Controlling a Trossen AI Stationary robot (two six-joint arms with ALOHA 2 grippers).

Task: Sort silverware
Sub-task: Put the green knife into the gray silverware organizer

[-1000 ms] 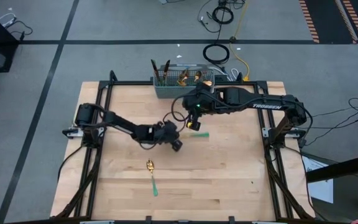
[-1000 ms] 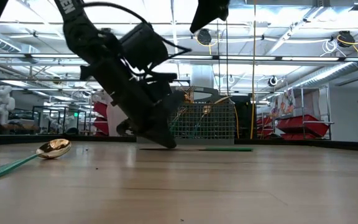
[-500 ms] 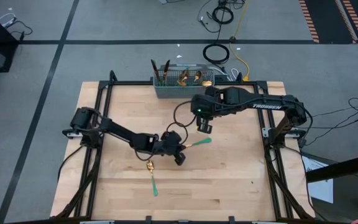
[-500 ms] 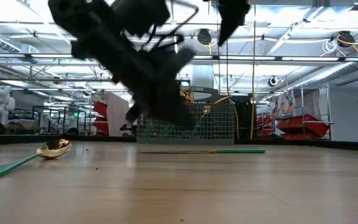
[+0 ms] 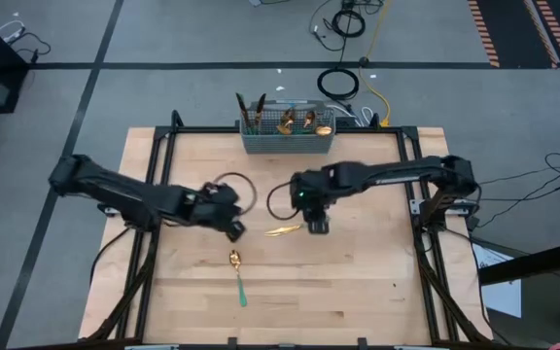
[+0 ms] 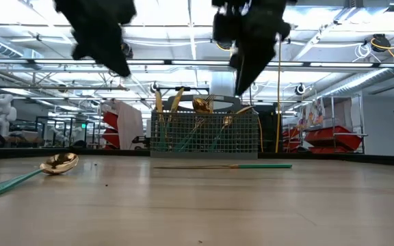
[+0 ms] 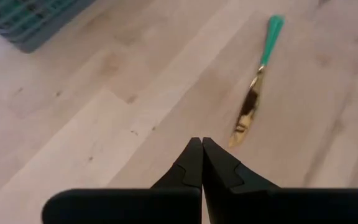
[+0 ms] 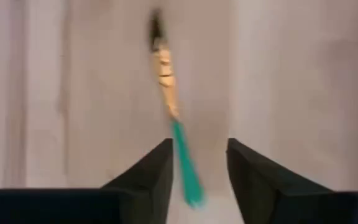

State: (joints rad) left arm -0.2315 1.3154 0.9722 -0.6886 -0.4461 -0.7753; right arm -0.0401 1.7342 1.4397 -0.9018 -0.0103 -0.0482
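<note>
A knife [image 5: 285, 230] with a gold blade and a teal handle lies flat on the wooden table; it also shows in the low view [image 6: 224, 165]. My right gripper [image 8: 197, 168] hangs open above it, a finger on either side of the teal handle [image 8: 185, 168], without touching it. My left gripper [image 7: 201, 163] is shut, raised, and to the left of the knife [image 7: 250, 106]. A gold spoon [image 5: 236, 262] with a teal handle lies toward the near edge.
A grey wire-mesh basket [image 5: 285, 136] stands at the table's far edge, with several pieces of silverware standing upright in it. Black frame rails [image 5: 154, 165] run along the table's sides. Bare wood lies to the right of the knife and near the front edge.
My left gripper has risen from the table and drawn back toward the left edge. My right gripper has come from near the basket toward the near edge and now stands over the knife's handle. The knife has slid and turned a little on the table.
</note>
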